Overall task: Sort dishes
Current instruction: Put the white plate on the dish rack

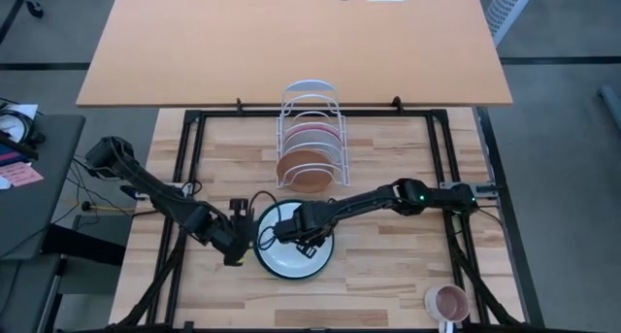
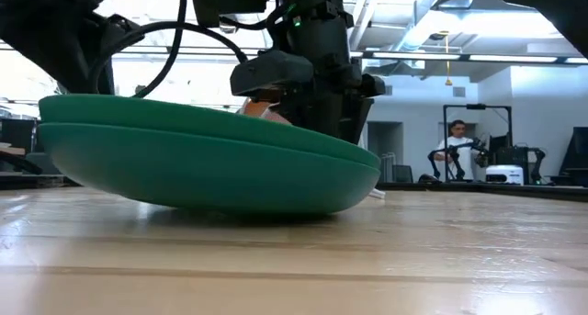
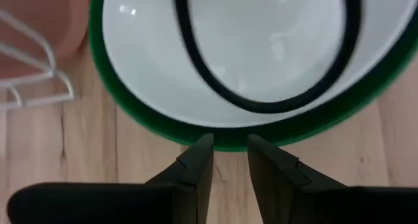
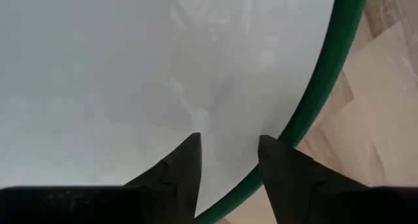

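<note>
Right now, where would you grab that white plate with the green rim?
By its rim, I think. The white plate lies flat on the table, so only its raised edge offers a pinch. Come from above on the side near the right gripper, already hovering there open.

no legible text, labels or numbers

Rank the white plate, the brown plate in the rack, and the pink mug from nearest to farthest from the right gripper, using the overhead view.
1. White plate: directly under the right gripper, resting on the table.
2. Brown plate: leaning at the front of the wire rack, toward the far side.
3. Pink mug: at the near right corner of the table.
</note>
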`<state>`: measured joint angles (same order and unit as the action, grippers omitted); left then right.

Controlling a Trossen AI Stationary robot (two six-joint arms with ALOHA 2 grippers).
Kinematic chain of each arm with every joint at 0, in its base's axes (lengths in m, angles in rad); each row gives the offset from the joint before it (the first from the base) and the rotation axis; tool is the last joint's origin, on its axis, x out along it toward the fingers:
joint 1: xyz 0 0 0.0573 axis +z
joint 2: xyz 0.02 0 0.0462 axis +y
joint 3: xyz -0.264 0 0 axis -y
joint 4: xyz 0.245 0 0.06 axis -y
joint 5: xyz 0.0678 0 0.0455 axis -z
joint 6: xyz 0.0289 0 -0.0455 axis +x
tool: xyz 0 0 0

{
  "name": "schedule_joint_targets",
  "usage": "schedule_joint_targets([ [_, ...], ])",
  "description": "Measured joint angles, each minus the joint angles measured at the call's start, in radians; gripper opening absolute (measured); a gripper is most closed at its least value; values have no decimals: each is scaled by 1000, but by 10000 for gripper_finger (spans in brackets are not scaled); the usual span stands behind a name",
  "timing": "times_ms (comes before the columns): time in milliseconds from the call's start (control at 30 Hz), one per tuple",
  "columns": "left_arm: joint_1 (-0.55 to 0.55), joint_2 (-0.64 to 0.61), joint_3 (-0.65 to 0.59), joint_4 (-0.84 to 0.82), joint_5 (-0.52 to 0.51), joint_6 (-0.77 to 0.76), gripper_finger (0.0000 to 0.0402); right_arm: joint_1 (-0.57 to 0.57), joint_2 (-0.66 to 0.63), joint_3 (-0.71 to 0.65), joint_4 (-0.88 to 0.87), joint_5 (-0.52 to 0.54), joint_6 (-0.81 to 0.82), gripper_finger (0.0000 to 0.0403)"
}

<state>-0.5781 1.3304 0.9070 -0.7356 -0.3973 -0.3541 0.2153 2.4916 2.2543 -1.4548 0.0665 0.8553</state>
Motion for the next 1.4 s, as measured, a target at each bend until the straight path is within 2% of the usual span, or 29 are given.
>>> schedule_joint_targets([
  [333, -82, 33, -22, 67, -16, 279, 103, 1, 1, 0, 54, 12, -37, 157],
  [600, -123, 103, -23, 73, -214, 396, 141, 1, 2, -9, 70, 11, -63, 157],
  [733, -141, 102, -14, -1, -296, 369, 155, 1, -5, -9, 48, 7, -49, 157],
  [933, -163, 91, 46, -168, -347, 203, 157, 38, -6, 82, -7, 37, 43, 152],
  [1233, -203, 92, 59, -149, -350, 122, 147, 123, -9, 89, -118, 64, 164, 92],
  [1400, -225, 92, 59, -129, -353, 125, 144, 138, -10, 89, -112, 67, 140, 54],
])
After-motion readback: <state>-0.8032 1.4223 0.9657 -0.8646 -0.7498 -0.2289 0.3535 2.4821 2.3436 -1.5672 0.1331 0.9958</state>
